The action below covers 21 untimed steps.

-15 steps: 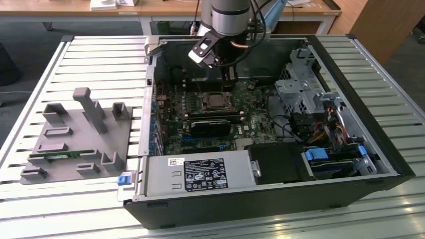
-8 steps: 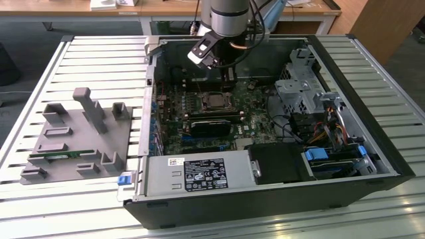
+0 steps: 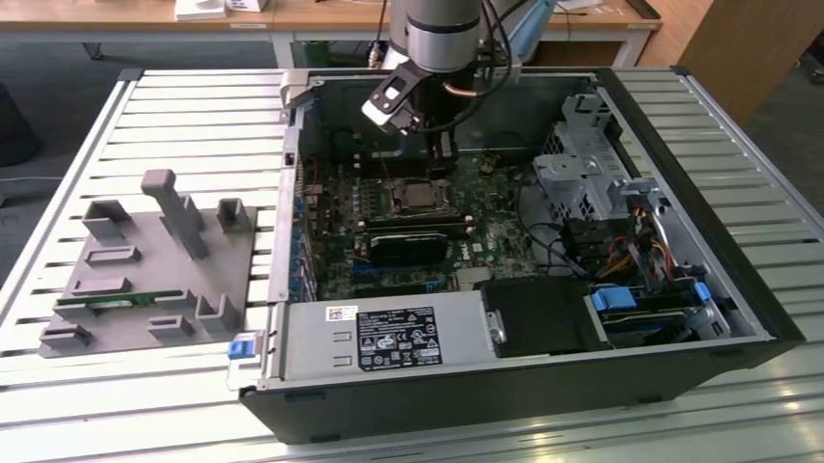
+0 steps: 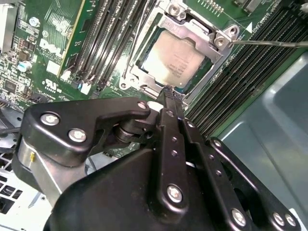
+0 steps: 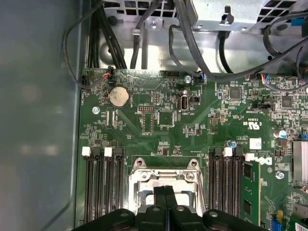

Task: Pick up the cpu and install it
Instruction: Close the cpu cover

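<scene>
The cpu (image 4: 174, 60), a flat square chip with a shiny silver-grey top, lies inside its metal socket frame (image 4: 222, 41) on the green motherboard (image 5: 168, 125). In the exterior view the cpu (image 3: 415, 197) sits at the middle of the board inside the open computer case (image 3: 721, 241). My gripper (image 4: 168, 92) hangs just above the socket's edge, its two black fingers pressed together and holding nothing. In the first wrist view the gripper (image 5: 165, 191) covers the middle of the socket frame (image 5: 139, 175). My gripper (image 3: 442, 152) stands behind the socket in the exterior view.
Black memory slots (image 5: 103, 185) flank the socket on both sides. A ribbed black block (image 3: 405, 246) lies on the board near the power supply (image 3: 386, 338). Cables and a drive cage (image 3: 580, 164) fill the exterior view's right. A grey fixture (image 3: 142, 270) holds a green memory stick (image 3: 123, 301).
</scene>
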Each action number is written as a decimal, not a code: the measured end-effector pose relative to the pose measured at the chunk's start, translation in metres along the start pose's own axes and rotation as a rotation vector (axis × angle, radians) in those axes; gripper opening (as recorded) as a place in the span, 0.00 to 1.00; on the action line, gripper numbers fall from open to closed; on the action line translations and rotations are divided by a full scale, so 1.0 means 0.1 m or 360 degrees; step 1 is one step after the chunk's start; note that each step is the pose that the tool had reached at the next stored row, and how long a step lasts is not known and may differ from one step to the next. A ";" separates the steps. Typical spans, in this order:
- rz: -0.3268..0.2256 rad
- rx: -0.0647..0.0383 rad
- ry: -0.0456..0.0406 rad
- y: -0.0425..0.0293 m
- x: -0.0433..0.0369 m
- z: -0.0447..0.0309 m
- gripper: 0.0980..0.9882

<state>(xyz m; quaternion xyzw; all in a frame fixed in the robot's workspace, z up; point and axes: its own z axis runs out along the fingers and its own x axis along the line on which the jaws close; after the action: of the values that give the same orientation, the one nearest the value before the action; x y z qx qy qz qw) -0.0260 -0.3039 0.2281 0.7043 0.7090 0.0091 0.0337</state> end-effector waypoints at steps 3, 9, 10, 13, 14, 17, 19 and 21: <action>0.0000 0.0000 0.0000 -0.041 0.001 0.011 0.01; -0.0002 0.0004 0.0000 -0.137 0.003 0.050 0.01; -0.0002 0.0006 0.0000 -0.148 0.002 0.059 0.01; -0.0003 0.0019 0.0000 -0.164 -0.007 0.087 0.01; -0.0003 0.0027 0.0000 -0.164 -0.010 0.091 0.01; -0.0004 0.0071 0.0001 -0.165 -0.014 0.104 0.01; -0.0005 0.0087 0.0001 -0.167 -0.019 0.120 0.01; -0.0005 0.0091 0.0000 -0.185 -0.026 0.133 0.01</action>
<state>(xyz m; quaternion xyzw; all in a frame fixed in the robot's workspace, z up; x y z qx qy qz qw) -0.0437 -0.3071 0.2138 0.7039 0.7101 -0.0111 0.0135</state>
